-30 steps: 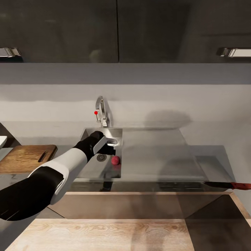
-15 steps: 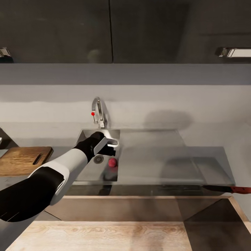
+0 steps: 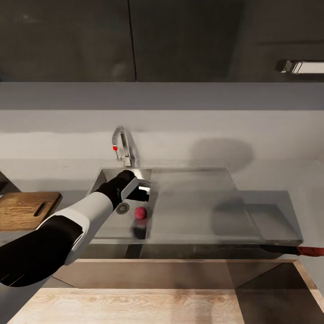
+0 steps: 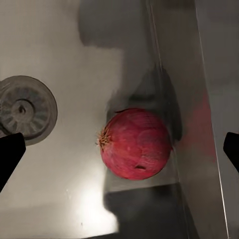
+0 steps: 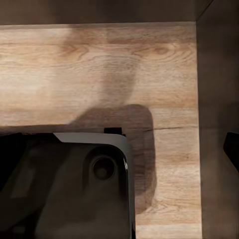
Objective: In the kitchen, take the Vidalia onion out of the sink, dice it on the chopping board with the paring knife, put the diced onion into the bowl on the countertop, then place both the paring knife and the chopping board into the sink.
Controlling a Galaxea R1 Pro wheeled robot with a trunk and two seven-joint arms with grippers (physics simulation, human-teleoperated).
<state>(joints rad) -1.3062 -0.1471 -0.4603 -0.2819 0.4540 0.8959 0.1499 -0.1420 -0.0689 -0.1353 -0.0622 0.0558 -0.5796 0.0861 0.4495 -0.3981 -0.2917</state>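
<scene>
The left gripper [image 3: 145, 191] hangs over the sink [image 3: 193, 202], jaws spread wide. The onion [image 4: 134, 143] lies on the basin floor straight below, between the jaws but untouched, beside the drain [image 4: 26, 109]. The right jaws' state cannot be told.

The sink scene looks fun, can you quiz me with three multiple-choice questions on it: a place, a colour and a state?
1. Where does the Vidalia onion lie?
A. in the sink beside the drain
B. on the chopping board
C. in a bowl

2. What colour is the tap knob?
A. blue
B. red
C. green

3. What is the left hand doing?
A. gripping the onion
B. holding a knife
C. open above the onion

Answers: 1 A, the onion sits on the basin floor next to the drain. 2 B, a red dot marks the tap. 3 C, the left wrist view shows fingertips wide apart, the onion untouched.
</scene>
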